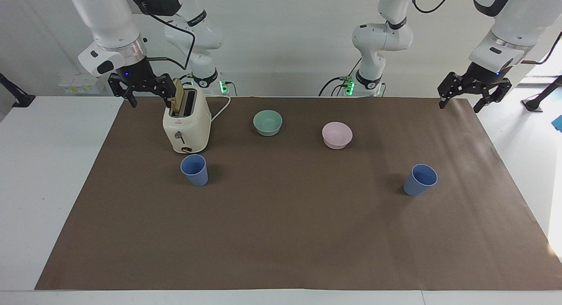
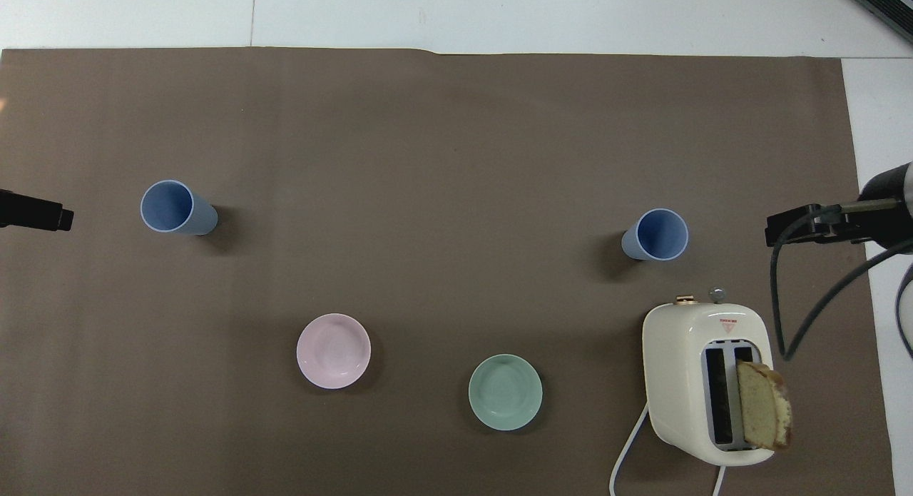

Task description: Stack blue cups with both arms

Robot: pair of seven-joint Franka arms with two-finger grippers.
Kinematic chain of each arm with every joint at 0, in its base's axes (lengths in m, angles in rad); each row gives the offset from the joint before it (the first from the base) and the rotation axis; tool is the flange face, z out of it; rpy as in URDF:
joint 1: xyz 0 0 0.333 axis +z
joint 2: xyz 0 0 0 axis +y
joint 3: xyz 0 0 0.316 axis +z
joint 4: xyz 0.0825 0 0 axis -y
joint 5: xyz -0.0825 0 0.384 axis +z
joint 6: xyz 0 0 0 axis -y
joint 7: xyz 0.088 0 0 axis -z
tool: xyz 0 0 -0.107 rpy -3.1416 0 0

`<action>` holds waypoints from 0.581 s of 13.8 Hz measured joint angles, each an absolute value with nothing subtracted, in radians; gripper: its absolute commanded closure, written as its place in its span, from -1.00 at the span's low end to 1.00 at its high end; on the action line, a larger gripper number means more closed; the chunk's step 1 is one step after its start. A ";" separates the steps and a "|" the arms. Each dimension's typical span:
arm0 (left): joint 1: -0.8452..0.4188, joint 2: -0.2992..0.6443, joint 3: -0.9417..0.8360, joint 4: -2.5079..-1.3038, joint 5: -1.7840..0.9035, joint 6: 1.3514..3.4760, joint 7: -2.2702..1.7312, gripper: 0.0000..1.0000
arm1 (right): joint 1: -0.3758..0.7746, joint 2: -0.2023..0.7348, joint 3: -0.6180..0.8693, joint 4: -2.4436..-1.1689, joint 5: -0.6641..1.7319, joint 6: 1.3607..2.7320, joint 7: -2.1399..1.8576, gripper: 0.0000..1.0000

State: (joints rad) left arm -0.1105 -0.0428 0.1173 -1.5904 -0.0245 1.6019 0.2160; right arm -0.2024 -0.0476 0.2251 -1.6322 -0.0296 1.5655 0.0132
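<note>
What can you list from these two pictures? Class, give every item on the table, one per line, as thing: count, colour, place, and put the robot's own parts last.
Blue cups: two, periwinkle blue, upright; one beside the toaster and farther from the robots, one toward the left arm's end of the table.
Green bowl: one, teal green, between the toaster and the pink bowl.
Pink bowl: one, pale pink, slightly farther from the robots than the green bowl.
Toaster: one, cream, toward the right arm's end.
Bread slice: one, tan, standing in a toaster slot.
Table cover: one, brown, under everything.
Right end effector: one, black, open, over the mat next to the toaster.
Left end effector: one, black, open, over the cover's left-arm edge.
</note>
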 measured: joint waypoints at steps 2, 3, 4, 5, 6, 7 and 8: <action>-0.110 -0.043 0.118 -1.590 -0.025 1.602 0.214 -1.00 | -0.202 -0.048 0.225 -1.632 -0.030 1.566 0.013 -1.00; -0.110 -0.043 0.118 -1.590 -0.025 1.602 0.214 -1.00 | -0.202 -0.048 0.225 -1.632 -0.030 1.566 0.013 -1.00; -0.110 -0.043 0.115 -1.590 -0.025 1.602 0.214 -1.00 | -0.202 -0.048 0.225 -1.632 -0.030 1.566 0.013 -1.00; -0.111 -0.043 0.113 -1.590 -0.025 1.602 0.214 -1.00 | -0.203 -0.048 0.224 -1.632 -0.030 1.566 0.013 -1.00; -0.111 -0.043 0.110 -1.590 -0.025 1.602 0.214 -1.00 | -0.203 -0.048 0.224 -1.632 -0.030 1.566 0.013 -1.00; -0.112 -0.043 0.108 -1.590 -0.025 1.602 0.214 -1.00 | -0.203 -0.048 0.224 -1.632 -0.030 1.566 0.013 -1.00; -0.112 -0.043 0.106 -1.590 -0.025 1.602 0.214 -1.00 | -0.203 -0.048 0.224 -1.632 -0.030 1.566 0.013 -1.00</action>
State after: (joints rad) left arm -0.1123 -0.0428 0.1064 -1.5896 -0.0249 1.6020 0.2145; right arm -0.2026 -0.0477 0.2242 -1.6322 -0.0296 1.5655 0.0132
